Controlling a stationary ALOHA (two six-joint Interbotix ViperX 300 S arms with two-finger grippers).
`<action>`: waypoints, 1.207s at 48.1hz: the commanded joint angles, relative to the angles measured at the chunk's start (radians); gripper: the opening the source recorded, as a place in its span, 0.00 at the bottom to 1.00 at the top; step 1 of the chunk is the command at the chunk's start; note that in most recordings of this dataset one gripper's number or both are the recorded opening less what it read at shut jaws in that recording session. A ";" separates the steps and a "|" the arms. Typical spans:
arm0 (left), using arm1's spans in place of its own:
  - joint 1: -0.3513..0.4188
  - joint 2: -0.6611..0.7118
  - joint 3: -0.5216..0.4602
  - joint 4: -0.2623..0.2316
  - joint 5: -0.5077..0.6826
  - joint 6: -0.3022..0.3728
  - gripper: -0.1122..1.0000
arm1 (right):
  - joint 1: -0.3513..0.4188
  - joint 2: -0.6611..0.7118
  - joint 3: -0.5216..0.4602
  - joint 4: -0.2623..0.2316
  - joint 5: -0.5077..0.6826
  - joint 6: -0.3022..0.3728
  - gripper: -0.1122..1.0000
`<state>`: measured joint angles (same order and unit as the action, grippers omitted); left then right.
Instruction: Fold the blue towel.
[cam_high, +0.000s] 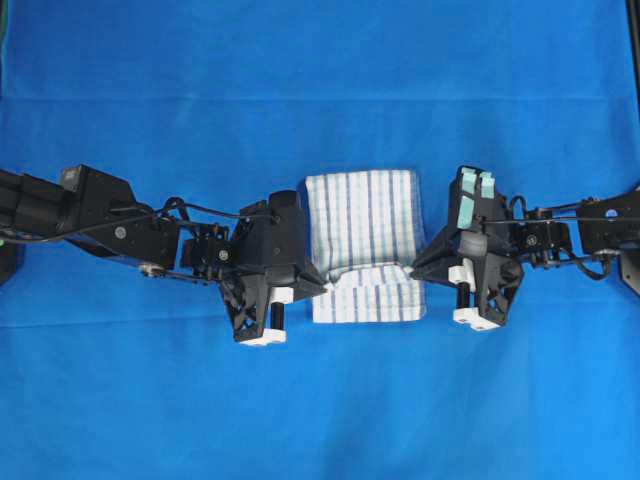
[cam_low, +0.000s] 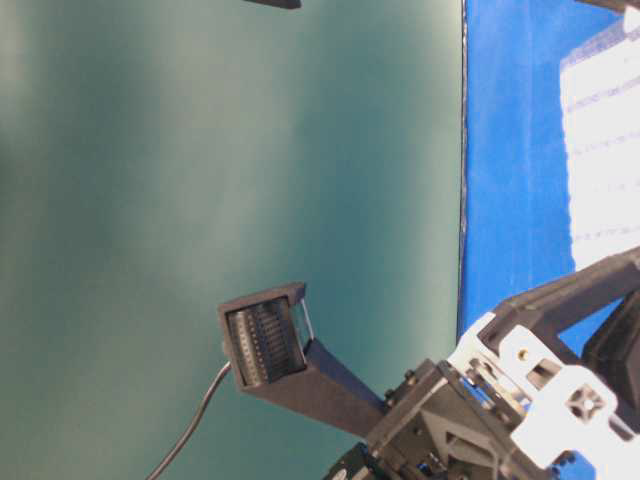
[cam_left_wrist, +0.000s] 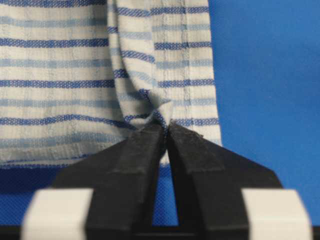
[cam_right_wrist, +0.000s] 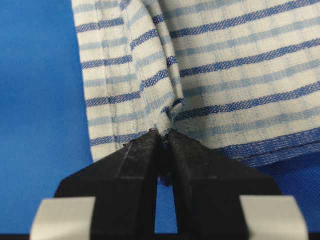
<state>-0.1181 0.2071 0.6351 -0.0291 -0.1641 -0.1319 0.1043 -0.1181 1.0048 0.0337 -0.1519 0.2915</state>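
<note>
The white cotton towel with blue check stripes (cam_high: 363, 240) lies between both end effectors; left end effector (cam_left_wrist: 165, 131) and right end effector (cam_right_wrist: 162, 135) each pinch an opposite edge, likely to fold it evenly.

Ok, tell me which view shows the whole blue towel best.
The overhead view: the blue towel appears entire, pinched at both side edges by the left gripper and right gripper. Each wrist view shows only its pinched edge; the table-level view catches a blurred strip at its right border.

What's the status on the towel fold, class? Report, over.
Left gripper pinching blue towel edge. Right gripper pinching opposite edge. Towel mostly flat between them. Nothing in the way.
</note>
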 joint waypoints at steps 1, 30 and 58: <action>-0.003 -0.028 -0.017 -0.002 -0.003 0.000 0.20 | 0.012 -0.005 -0.021 0.018 0.008 -0.002 0.18; 0.037 -0.196 0.025 0.002 0.058 0.061 0.77 | 0.035 -0.143 -0.092 -0.014 0.163 -0.015 0.65; 0.097 -0.477 0.199 0.002 -0.091 0.146 0.77 | -0.095 -0.509 0.009 -0.179 0.161 -0.015 0.65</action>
<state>-0.0261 -0.2209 0.8191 -0.0291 -0.2040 0.0123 0.0123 -0.5798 1.0140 -0.1319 0.0199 0.2792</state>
